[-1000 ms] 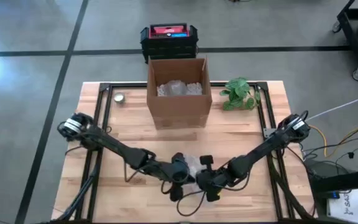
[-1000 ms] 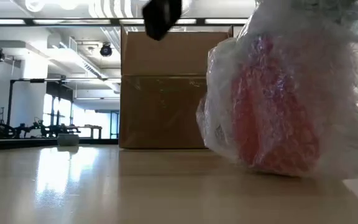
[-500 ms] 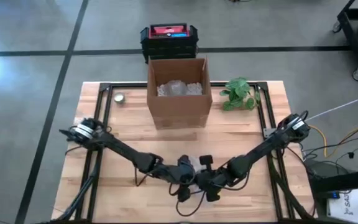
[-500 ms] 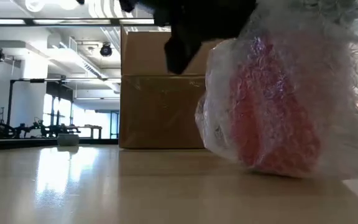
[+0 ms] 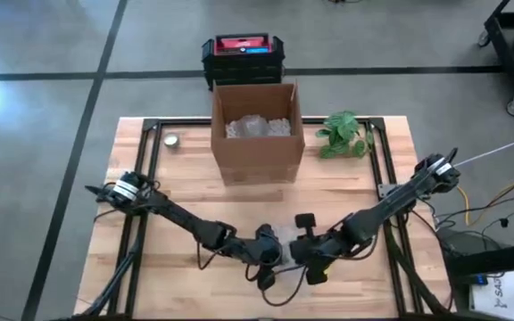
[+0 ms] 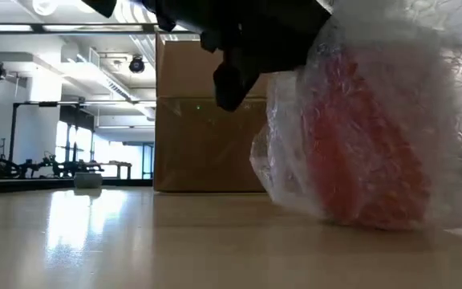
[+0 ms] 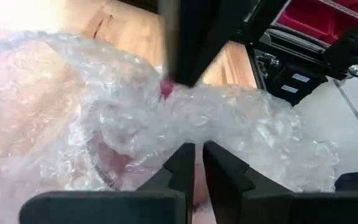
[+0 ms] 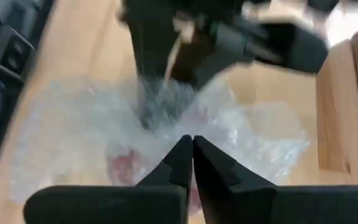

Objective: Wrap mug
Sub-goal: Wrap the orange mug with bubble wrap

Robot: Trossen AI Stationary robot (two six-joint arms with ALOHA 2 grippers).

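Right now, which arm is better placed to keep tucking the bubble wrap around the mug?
Probably left: the left gripper pinches the bubble wrap over the red mug; the right gripper looks shut there too.

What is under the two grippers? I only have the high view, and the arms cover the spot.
Observer: The low view shows a red mug bundled in clear wrap.
Operator: Is it lifted?
Observer: No, the low view shows its bottom resting on the table.
Operator: Are the grippers holding it?
Observer: In the wrist views, the left gripper and the right gripper are each shut on the wrap.
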